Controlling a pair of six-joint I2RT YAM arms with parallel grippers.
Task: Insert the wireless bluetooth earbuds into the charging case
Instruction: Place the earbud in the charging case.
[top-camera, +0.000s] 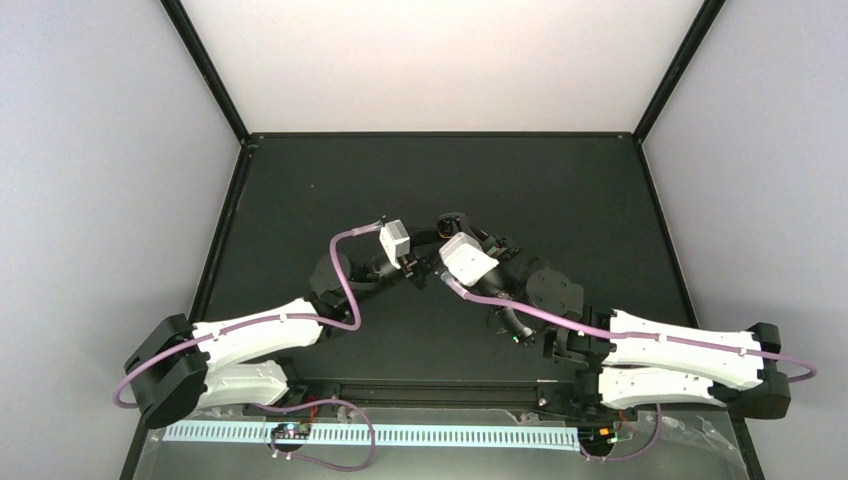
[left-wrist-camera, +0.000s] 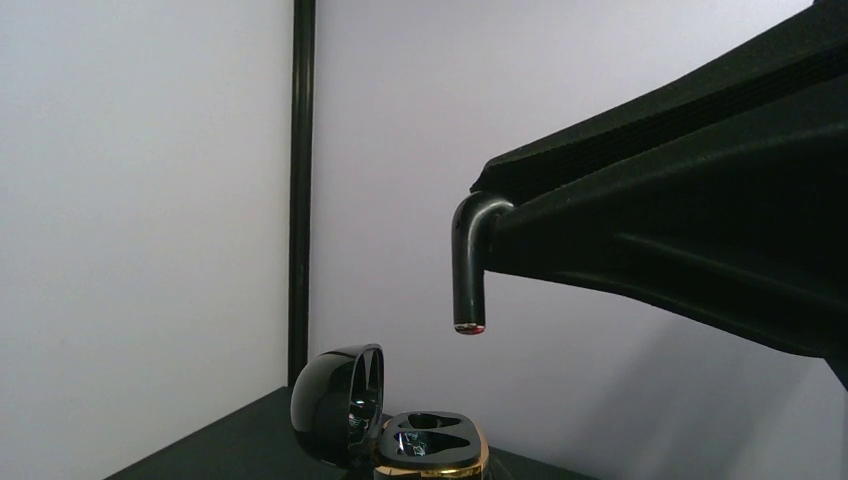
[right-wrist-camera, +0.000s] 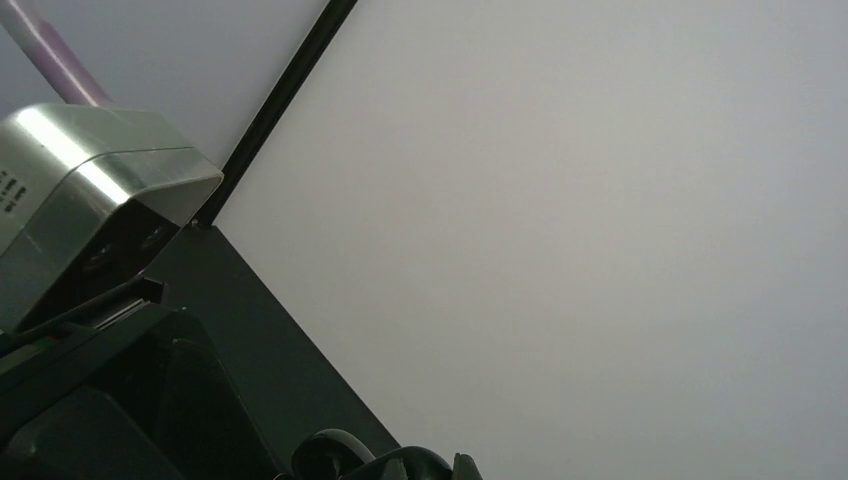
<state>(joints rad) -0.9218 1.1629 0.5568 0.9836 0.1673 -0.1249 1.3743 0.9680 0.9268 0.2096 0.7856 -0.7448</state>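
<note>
The charging case (left-wrist-camera: 432, 448) is glossy black with a gold rim. It stands open at the bottom middle of the left wrist view, lid (left-wrist-camera: 335, 405) raised, both sockets empty. My left gripper (top-camera: 414, 272) is shut on it, its fingers cut off below the frame. Above the case hangs one of the earbuds (left-wrist-camera: 468, 265), black, its stem pointing down and ending in a red tip. My right gripper (top-camera: 434, 272) is shut on the bud's head; its black fingers (left-wrist-camera: 650, 200) reach in from the right. The stem tip is a short way above the sockets, a little to the right. The case lid (right-wrist-camera: 325, 455) shows at the bottom edge of the right wrist view.
Both arms meet above the middle of the black table (top-camera: 560, 190). The left wrist camera housing (right-wrist-camera: 90, 200) sits close to the right gripper's left. A black frame post (left-wrist-camera: 300, 190) and pale walls (left-wrist-camera: 150, 200) stand behind the case.
</note>
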